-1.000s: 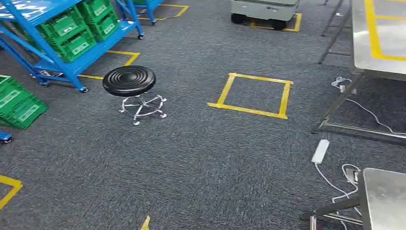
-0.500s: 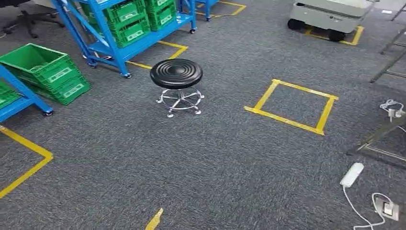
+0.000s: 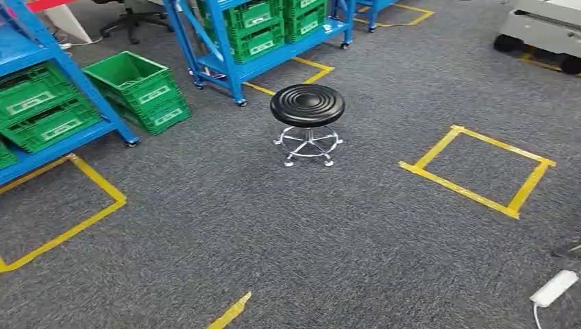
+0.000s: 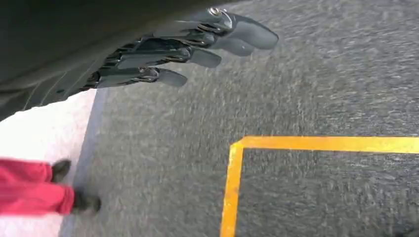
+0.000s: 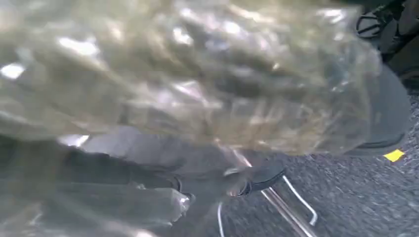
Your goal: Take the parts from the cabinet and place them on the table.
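The right robot hand (image 5: 197, 192) is closed on a clear, crinkled plastic bag (image 5: 197, 74). In the right wrist view the bag is blurred and spreads across most of the frame, covering much of the hand; its long axis seems to run across the picture, but which way it points is hard to say, and its contents cannot be made out. The left robot hand (image 4: 183, 49) holds nothing, its dark fingers (image 4: 247, 32) stretched out and slightly apart above grey carpet (image 4: 296, 89).

In the head view, a black round stool (image 3: 307, 105) on a chrome wheeled base stands just above centre. A yellow tape square (image 3: 479, 171) lies on the carpet at 3 o'clock from it. Blue shelving (image 3: 226, 65) with green crates (image 3: 257, 31) stands at 10 to 11 o'clock, cut off by the frame's top. A loose green crate (image 3: 137, 89) sits on the floor at 9 o'clock. A white power strip (image 3: 555, 288) lies at 4 o'clock, partly cropped.
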